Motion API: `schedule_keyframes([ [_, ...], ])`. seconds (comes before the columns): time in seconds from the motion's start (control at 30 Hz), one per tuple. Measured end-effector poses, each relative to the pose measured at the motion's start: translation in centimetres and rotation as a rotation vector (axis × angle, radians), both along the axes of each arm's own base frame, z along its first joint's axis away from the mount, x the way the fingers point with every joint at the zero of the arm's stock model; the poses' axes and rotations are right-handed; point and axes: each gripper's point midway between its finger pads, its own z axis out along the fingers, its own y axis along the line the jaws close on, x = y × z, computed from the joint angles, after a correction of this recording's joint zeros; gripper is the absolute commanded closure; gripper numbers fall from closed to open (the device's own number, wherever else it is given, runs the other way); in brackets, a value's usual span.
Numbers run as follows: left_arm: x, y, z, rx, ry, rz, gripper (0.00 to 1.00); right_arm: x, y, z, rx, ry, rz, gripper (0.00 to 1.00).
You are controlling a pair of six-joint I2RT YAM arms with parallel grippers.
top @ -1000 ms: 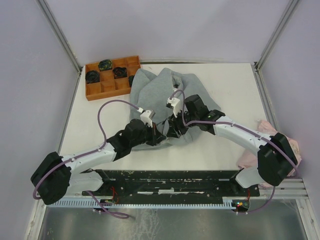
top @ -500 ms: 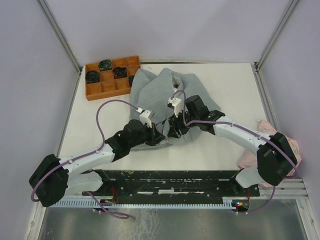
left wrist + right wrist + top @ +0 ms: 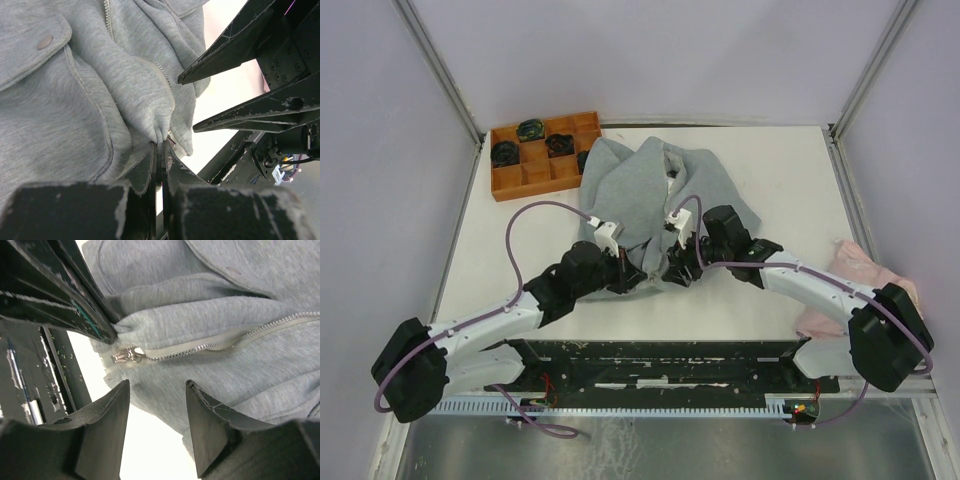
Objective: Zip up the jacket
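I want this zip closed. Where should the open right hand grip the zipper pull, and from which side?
Probably pinch the zipper pull at the jacket hem, from the right hand's own side: it lies flat and exposed there, and the left hand clamps the hem opposite.

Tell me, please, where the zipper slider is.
Right wrist view: the zipper slider sits left, at the hem of the jacket, beside the left tool, ahead of the open right tool.
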Motion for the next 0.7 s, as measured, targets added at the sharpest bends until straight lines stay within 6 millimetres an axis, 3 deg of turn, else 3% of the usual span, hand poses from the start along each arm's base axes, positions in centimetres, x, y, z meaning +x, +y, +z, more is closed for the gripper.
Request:
schedule_keyframes([
  [0.1,-0.2,0.2,0.2,0.001,-0.001,0.002,0.97,-0.1,-0.2,-0.3,0.003,-0.064,0.038,0.61],
  [0.37,-0.6,0.7,-0.5,0.030,0.026,0.003,0.97,-0.3,1.3,0.6,0.019,-0.241,0.183,0.76],
  [0.7,-0.7,1.2,-0.7,0.045,0.031,0.018,0.97,-1.5,2.6,-0.3,-0.007,-0.317,0.301,0.72],
])
